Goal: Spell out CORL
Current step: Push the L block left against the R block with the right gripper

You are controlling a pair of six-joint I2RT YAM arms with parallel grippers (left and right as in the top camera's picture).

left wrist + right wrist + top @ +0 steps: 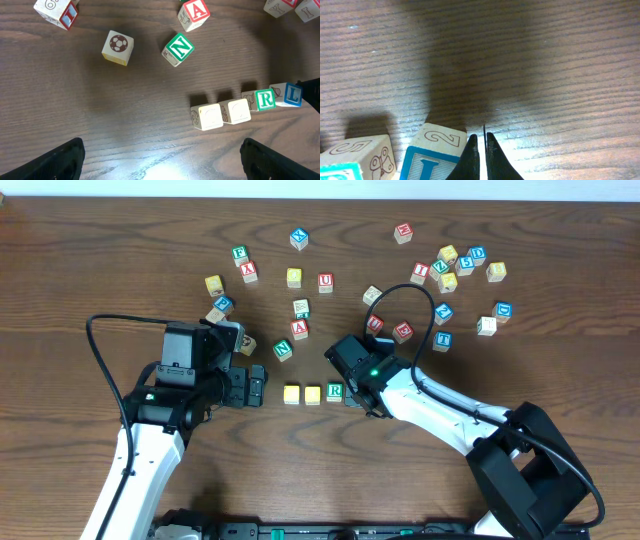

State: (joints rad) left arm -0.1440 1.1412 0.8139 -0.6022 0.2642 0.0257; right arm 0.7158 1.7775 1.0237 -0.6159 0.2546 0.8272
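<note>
Four cubes lie in a row near the table's front. Two yellow-faced cubes (291, 393) (313, 393) are on the left, then the green R cube (335, 391). In the left wrist view the row reads yellow (207, 116), yellow (236, 110), R (264, 99), blue L (292, 94). My right gripper (358, 396) is shut and empty. Its fingertips (480, 155) rest against the right side of the L cube (432, 157), which the gripper hides from overhead. My left gripper (255, 387) is open and empty, just left of the row, its fingers (160, 165) wide apart.
A green N cube (283, 349) and a red A cube (298, 328) lie just behind the row. A football-picture cube (118, 47) sits left of the N cube. Several more letter cubes are scattered across the back, with a cluster at the back right (447, 268).
</note>
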